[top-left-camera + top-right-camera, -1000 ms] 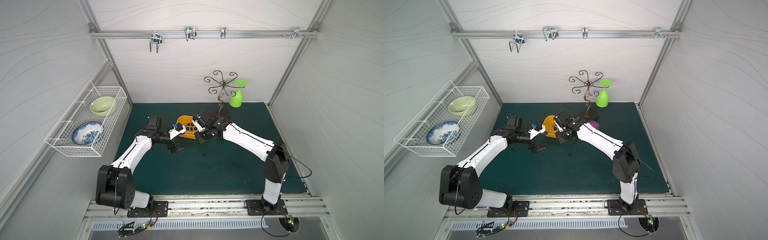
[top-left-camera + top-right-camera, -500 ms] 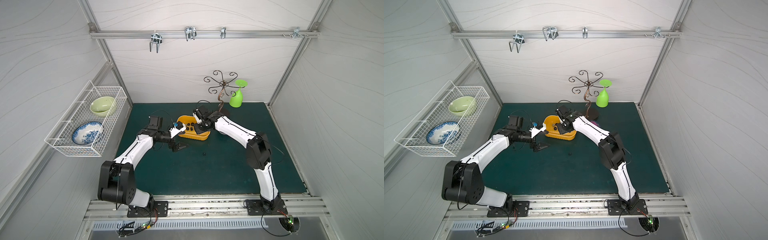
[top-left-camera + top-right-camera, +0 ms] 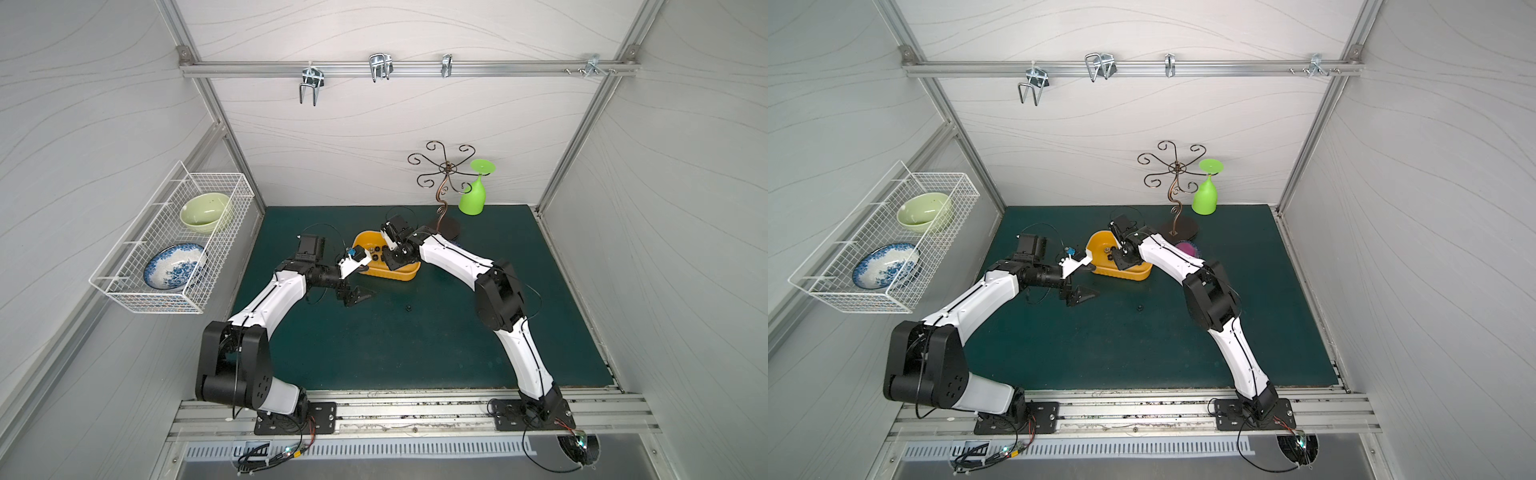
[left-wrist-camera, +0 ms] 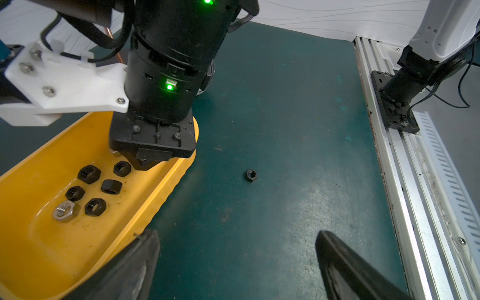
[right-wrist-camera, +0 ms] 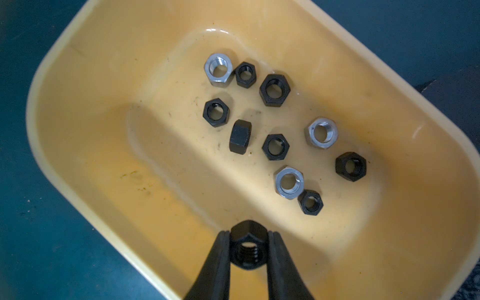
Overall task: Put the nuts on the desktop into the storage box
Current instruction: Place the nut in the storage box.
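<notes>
The yellow storage box (image 3: 400, 276) stands on the dark green desktop (image 3: 415, 349) toward the back. My right gripper (image 5: 248, 237) hangs over the box's inside, shut on a black nut (image 5: 248, 246) pinched between its fingers. Below it, several black and silver nuts (image 5: 274, 90) lie on the box floor (image 5: 135, 145). One black nut (image 3: 409, 308) lies alone on the desktop in front of the box, also in the left wrist view as a nut (image 4: 251, 175). My left gripper (image 4: 236, 235) is open and empty, low over the desktop beside the box wall (image 4: 52, 254).
A white wire basket (image 3: 166, 249) with two bowls hangs on the left wall. A curly metal stand (image 3: 446, 224), an upturned green glass (image 3: 473, 199) and a small bowl with a pink ball (image 3: 1187, 249) stand behind the box. A grey rail (image 3: 395, 407) runs along the front.
My right gripper has swung from the box's front side to over its inside, still holding the nut. The left arm has hardly moved.
</notes>
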